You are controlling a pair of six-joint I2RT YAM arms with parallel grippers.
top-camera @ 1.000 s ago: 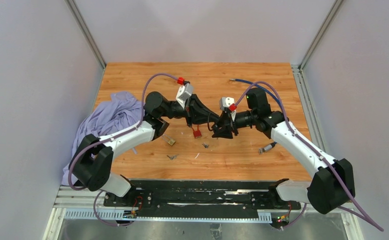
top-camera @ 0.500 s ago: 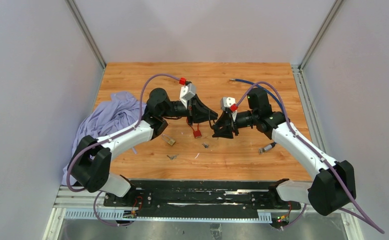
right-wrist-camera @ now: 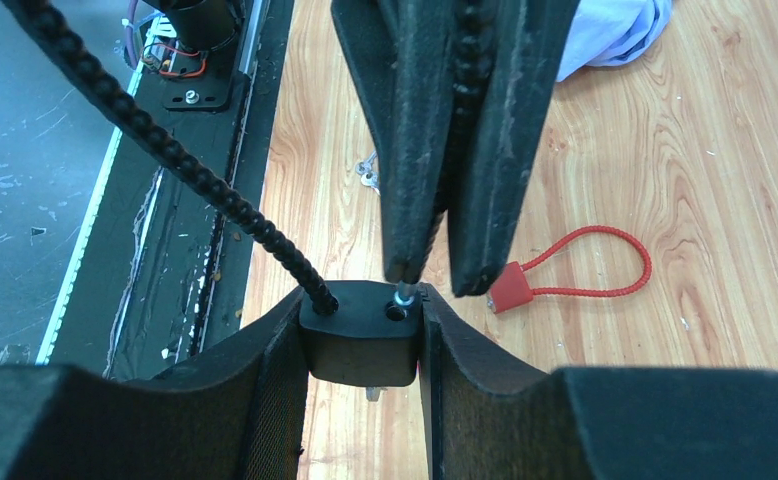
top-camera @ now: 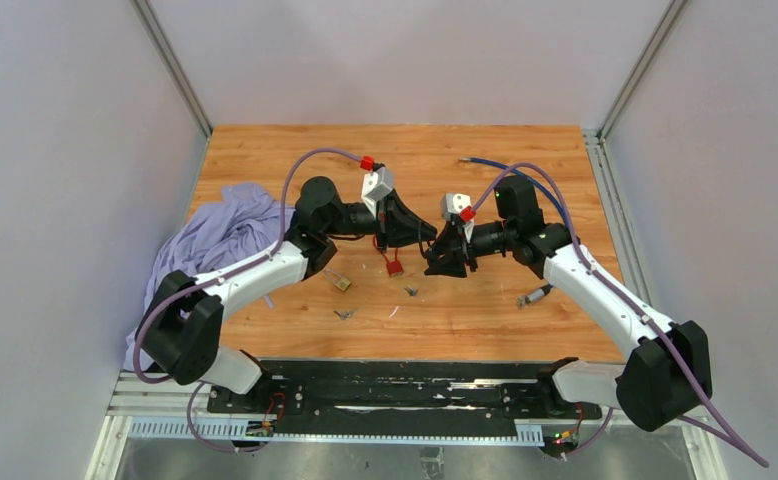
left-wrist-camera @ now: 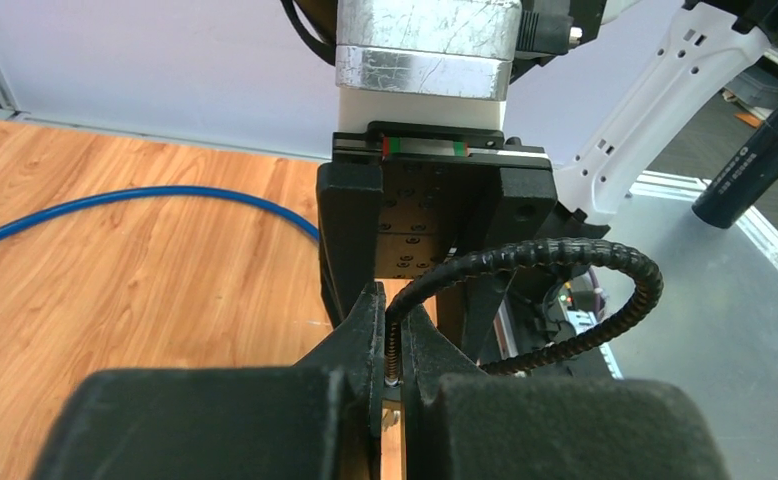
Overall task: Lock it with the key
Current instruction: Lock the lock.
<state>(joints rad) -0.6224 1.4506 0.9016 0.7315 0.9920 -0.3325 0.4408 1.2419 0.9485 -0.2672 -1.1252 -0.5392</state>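
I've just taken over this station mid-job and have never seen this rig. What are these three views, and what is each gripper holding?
Two robot arms are bolted at the near edge of a wooden table. The wide picture looks down from above and behind them. The other two pictures come from a camera on each wrist, so each shows its own gripper at the bottom.

The right gripper clamps the black lock body. The left gripper is shut on the free end of the black cable, with its metal tip right at a hole in the body. I cannot tell whether it is seated.

Lying on the table are a red cable lock, a small brass padlock, loose keys, a purple cloth and a blue cable.
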